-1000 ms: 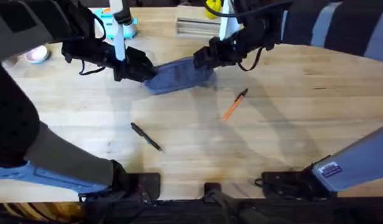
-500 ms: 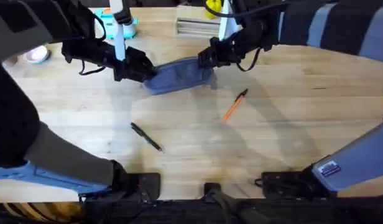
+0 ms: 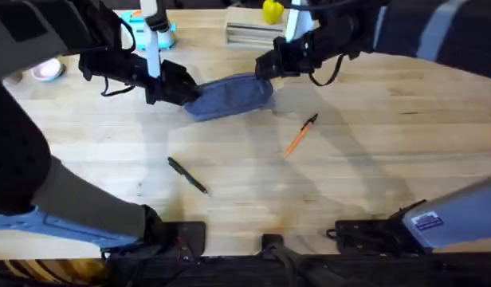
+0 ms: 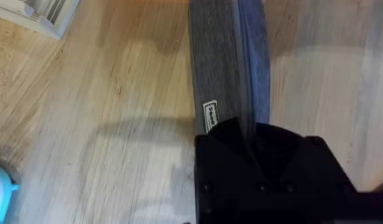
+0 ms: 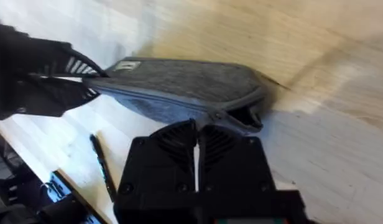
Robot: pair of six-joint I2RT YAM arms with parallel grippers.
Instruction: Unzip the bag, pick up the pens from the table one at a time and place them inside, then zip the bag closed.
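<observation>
The soft grey-blue fabric pouch point(image 3: 229, 97) lies far on the light wooden worktop point(image 3: 373, 159). The left gripper point(image 3: 184, 89) pinches its left end, anchoring it. The right gripper point(image 3: 264, 67), fingers closed together, sits by the right end, probably working the zipper.

Wooden table point(image 3: 373, 159): bag point(image 3: 229, 96), orange pen point(image 3: 300, 134), black pen point(image 3: 187, 174).

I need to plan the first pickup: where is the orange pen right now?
In the overhead view the orange pen lies loose on the table, right of centre, just below and to the right of the bag, apart from it.
</observation>
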